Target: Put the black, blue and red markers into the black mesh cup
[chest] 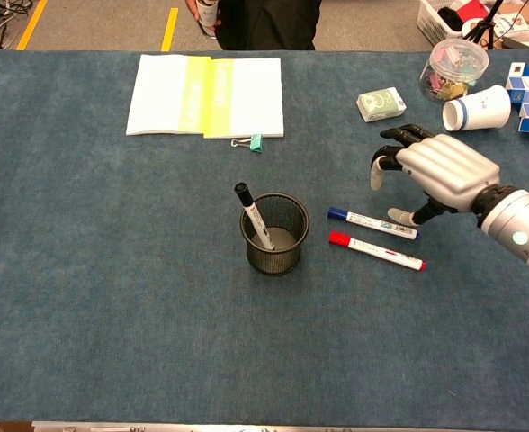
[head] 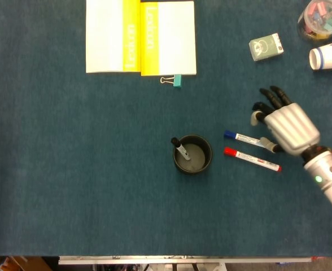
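Note:
The black mesh cup (head: 192,154) (chest: 274,234) stands mid-table with the black marker (head: 180,148) (chest: 253,214) leaning inside it, cap up. To its right lie the blue marker (head: 243,138) (chest: 372,223) and, nearer me, the red marker (head: 252,160) (chest: 376,251), both flat on the cloth. My right hand (head: 284,124) (chest: 435,166) hovers above the blue marker's far right end, fingers spread and holding nothing. My left hand is in neither view.
A yellow and white booklet (head: 140,36) (chest: 206,94) with a teal binder clip (head: 176,80) lies at the back. At the back right are a small green box (head: 266,46), a clear tub of clips (head: 322,20) and a tipped paper cup (head: 328,55).

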`<state>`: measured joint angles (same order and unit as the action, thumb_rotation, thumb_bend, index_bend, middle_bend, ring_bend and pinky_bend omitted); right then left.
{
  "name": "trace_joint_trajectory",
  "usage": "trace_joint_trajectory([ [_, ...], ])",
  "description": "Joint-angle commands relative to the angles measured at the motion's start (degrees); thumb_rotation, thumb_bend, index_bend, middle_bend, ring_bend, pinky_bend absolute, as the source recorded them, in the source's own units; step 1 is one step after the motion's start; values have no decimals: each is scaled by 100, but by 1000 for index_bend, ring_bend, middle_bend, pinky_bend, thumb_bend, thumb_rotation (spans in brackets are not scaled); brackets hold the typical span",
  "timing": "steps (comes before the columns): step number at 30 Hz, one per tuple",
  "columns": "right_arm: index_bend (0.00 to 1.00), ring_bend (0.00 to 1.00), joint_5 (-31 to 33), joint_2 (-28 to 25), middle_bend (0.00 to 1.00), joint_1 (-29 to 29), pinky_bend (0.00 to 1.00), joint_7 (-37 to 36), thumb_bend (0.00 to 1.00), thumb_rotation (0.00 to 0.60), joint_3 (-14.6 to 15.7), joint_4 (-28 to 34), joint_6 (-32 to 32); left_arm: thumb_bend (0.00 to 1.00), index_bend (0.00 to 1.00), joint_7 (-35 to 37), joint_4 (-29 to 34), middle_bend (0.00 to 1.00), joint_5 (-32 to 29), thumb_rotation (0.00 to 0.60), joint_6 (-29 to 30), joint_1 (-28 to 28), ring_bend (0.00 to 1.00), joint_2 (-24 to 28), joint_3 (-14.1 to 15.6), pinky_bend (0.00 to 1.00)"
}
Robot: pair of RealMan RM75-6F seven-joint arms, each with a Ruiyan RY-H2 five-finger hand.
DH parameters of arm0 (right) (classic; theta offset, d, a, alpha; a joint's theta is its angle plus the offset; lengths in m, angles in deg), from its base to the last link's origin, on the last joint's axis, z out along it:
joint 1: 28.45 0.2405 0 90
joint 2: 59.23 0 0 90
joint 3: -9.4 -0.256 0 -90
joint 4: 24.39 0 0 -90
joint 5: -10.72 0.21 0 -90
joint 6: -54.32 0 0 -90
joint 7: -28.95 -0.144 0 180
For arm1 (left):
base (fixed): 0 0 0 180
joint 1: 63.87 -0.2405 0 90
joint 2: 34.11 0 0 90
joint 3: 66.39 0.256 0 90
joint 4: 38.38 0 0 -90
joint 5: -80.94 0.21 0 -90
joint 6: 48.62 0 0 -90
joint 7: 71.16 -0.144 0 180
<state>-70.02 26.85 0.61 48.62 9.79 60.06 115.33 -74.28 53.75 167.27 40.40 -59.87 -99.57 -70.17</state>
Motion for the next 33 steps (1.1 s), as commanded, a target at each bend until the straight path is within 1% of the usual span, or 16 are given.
trace_joint_trajectory([
  [1, 445, 40, 57, 243, 309, 29, 0, 165, 205, 600, -32, -212, -64, 358, 308, 7, 5, 206, -6, 600, 19, -16, 201, 22, -1, 96],
  [6, 445, 40, 161, 545, 309, 79, 0, 308, 200, 600, -94, -436, -179, 358, 308, 25, 9, 206, -6, 600, 40, -34, 201, 48, 2, 96],
  [13, 445, 40, 302, 778, 309, 175, 0, 526, 200, 600, -189, -497, -325, 358, 308, 32, 14, 206, 9, 600, 64, -44, 201, 60, 1, 96],
  [23, 450, 40, 502, 902, 309, 239, 0, 795, 200, 600, -241, -371, -442, 358, 308, 53, 3, 206, -5, 600, 78, -67, 201, 68, 3, 96],
  [29, 458, 40, 655, 833, 310, 254, 0, 903, 200, 600, -246, -177, -516, 358, 308, 67, -14, 206, -11, 600, 79, -68, 201, 69, -5, 96],
  [33, 466, 40, 710, 848, 312, 253, 0, 1014, 200, 600, -262, -192, -467, 358, 308, 79, -28, 206, -3, 600, 66, -67, 201, 64, 5, 96],
])
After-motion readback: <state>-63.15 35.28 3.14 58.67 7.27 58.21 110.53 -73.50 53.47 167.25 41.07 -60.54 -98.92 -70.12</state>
